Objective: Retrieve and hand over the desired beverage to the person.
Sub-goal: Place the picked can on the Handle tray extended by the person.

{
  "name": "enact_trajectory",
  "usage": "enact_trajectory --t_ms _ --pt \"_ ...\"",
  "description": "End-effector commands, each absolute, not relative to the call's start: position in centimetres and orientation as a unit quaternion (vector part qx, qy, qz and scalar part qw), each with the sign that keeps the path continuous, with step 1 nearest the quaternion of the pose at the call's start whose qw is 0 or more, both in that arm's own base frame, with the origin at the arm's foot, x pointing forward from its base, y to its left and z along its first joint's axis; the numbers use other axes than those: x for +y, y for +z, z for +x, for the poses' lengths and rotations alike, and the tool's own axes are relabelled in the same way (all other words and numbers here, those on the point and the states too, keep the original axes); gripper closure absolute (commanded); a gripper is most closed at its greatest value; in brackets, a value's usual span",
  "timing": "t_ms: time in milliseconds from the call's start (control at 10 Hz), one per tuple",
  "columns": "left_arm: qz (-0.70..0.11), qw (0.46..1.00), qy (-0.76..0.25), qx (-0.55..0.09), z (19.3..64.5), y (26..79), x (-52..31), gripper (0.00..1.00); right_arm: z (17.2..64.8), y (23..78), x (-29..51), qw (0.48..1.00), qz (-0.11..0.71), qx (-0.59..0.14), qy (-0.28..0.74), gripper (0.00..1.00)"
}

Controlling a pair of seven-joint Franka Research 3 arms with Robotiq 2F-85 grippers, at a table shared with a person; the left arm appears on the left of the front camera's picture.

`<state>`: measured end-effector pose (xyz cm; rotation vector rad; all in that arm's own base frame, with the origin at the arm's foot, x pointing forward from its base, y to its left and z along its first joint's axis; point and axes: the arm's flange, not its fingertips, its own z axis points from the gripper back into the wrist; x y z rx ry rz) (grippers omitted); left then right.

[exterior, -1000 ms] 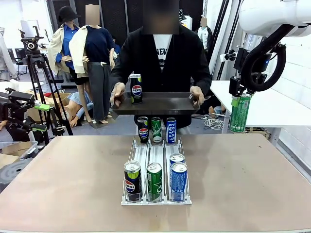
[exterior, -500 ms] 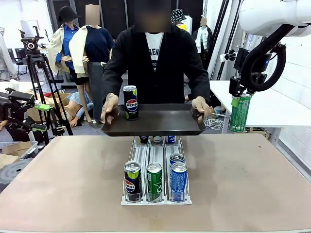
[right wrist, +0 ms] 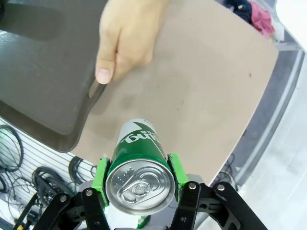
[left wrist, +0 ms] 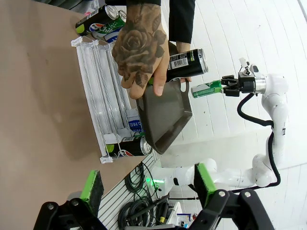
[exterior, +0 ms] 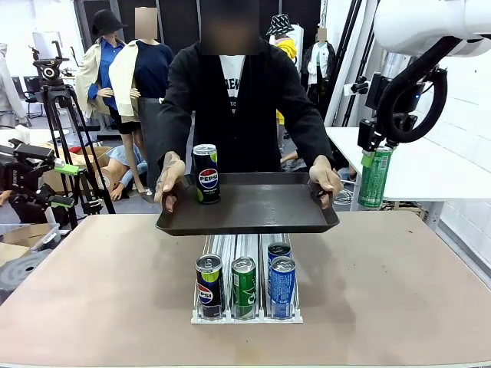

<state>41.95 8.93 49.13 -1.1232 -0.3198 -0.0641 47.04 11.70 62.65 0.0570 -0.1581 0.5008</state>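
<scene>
Tray [exterior: 253, 211] advanced nearer, lower, over rack; cylindrical Pepsi can [exterior: 205, 174] at 9 o'clock. Right gripper [right wrist: 137, 176] clenched on green can [right wrist: 139, 165]; left gripper [left wrist: 148, 183] released.

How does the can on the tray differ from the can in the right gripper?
The Pepsi can is black and stands upright on the tray that the person holds; the green can hangs clamped in the right gripper, off beside the table. Both are slim, unopened drink cans.
</scene>
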Motion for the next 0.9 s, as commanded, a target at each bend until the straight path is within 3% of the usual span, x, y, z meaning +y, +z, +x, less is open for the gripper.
enact_trajectory --t_ms 0,500,800 --pt "-0.531 0.833 -0.03 -0.152 41.8 49.2 9.0 0.0 47.6 64.6 13.9 0.963 0.046 -0.085 0.251 0.88" --pt "-0.531 0.833 -0.03 -0.152 41.8 49.2 9.0 0.0 47.7 66.6 23.2 0.937 0.061 -0.098 0.33 0.88" --pt "-0.531 0.833 -0.03 -0.152 41.8 49.2 9.0 0.0 47.6 65.2 29.7 0.925 0.03 -0.11 0.362 0.88"
